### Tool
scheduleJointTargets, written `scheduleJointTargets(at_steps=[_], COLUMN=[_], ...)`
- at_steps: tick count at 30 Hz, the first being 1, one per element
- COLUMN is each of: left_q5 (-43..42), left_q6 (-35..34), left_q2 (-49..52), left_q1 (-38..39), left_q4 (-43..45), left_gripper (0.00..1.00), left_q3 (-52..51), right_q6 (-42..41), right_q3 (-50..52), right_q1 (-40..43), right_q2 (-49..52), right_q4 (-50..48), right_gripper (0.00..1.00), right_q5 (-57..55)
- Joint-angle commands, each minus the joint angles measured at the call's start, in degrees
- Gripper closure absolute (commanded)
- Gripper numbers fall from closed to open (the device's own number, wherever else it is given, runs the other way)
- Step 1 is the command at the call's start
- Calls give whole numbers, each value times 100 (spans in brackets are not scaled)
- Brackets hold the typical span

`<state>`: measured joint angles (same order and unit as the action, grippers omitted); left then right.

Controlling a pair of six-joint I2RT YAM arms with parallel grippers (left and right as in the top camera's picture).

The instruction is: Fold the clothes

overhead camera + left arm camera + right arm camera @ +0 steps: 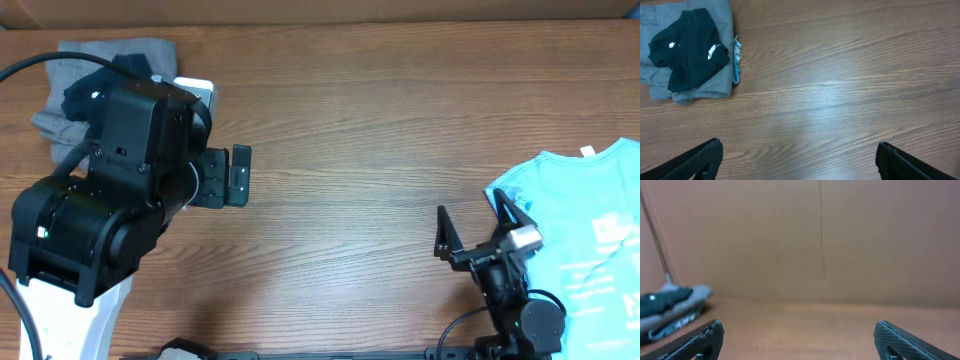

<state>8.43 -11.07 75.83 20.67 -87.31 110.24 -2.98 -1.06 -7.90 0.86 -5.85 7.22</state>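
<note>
Folding looks done for the black T-shirt (687,47): it sits bundled on the grey pile (715,87) at the far left corner of the table (380,120). Both my claws are spread wide with nothing in them. My left claw (800,165) hovers over bare wood near that pile, and my right claw (472,220) is at the edge of the light blue T-shirt (580,230), which lies flat on the right side. I judge the blue one comes next: pinch its nearest edge and drag it toward the middle.

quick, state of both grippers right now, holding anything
Left gripper: open, holding nothing.
Right gripper: open, holding nothing.
</note>
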Motion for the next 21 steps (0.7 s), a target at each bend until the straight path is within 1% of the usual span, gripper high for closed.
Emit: scheduleJointTargets(at_steps=[1,5,9,21], left_q5=[57,55,55,57], left_q6=[-118,-118,-120,-118], left_q2=[85,144,195,216], left_q1=[48,48,48,48], left_q4=[13,13,13,13], left_gripper=[0,0,0,0], left_q3=[17,17,17,17], right_q6=[-2,0,0,2], right_q3=[63,61,59,59], right_q1=[20,20,20,20], right_q2=[-70,-70,-68,-48], right_q4=[114,452,1008,988], right_gripper=[0,0,0,0], right_q5=[39,52,31,31])
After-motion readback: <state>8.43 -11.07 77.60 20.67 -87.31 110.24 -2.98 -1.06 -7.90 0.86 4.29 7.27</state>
